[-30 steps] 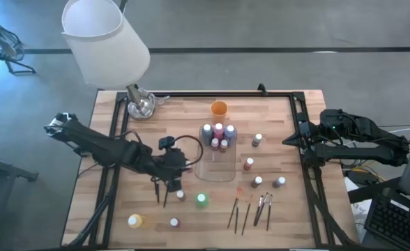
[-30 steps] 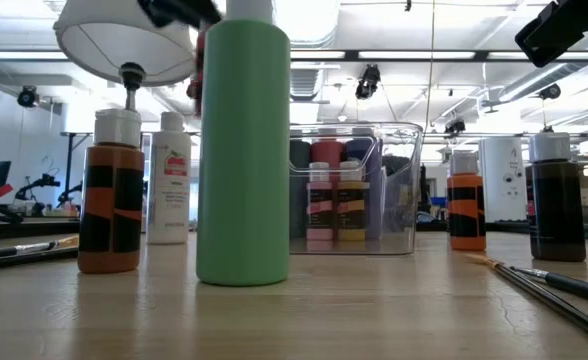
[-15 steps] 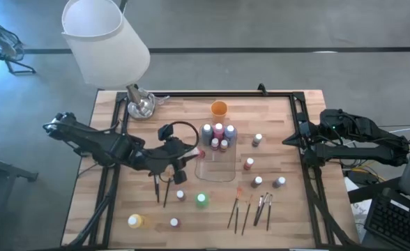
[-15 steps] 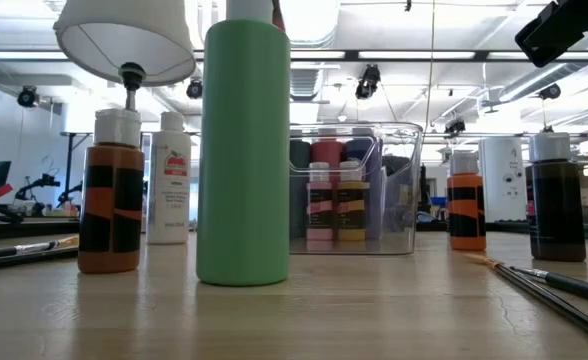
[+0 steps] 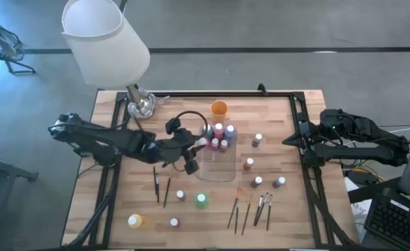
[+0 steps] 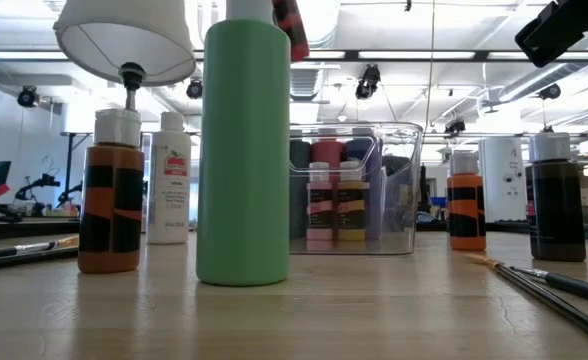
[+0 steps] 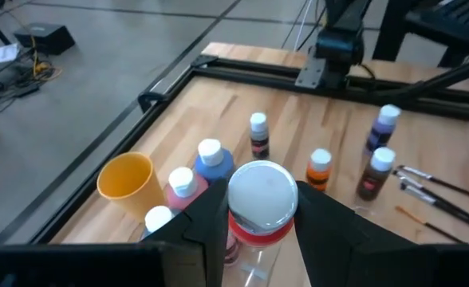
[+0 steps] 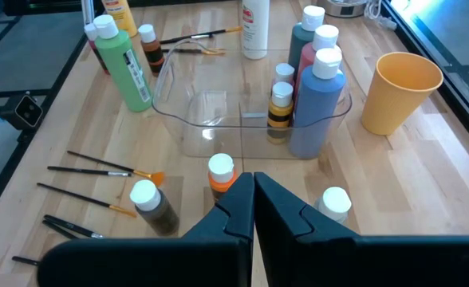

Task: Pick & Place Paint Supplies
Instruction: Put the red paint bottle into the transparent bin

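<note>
My left gripper (image 5: 196, 146) is shut on a red paint bottle (image 7: 258, 209) with a white cap, held in the air at the left edge of the clear tray (image 5: 219, 167). Several bottles (image 5: 219, 134) stand in the tray's far end. Other paint bottles (image 5: 258, 139) (image 5: 202, 200) and paintbrushes (image 5: 250, 209) (image 5: 161, 188) lie spread over the table. My right gripper (image 5: 289, 141) waits, shut, at the table's right edge. My left gripper pinches the red bottle between its two fingers (image 7: 206, 219), on the red body just under the white cap (image 7: 244, 232). The fingers come slanting down from the table's left. The bottle is lifted clear of the table and tilted (image 6: 291, 25).
An orange cup (image 5: 219, 108) stands just beyond the tray. A lamp with a white shade (image 5: 104, 38) and metal base (image 5: 141, 104) stands at the far left corner. A yellow bottle (image 5: 135, 221) and a small white-capped one (image 5: 174, 223) stand near the front left.
My left gripper has risen and gone toward the tray, to the right and far side, tipping from pointing down toward level. The red bottle has gone with it and is now high above the table.
</note>
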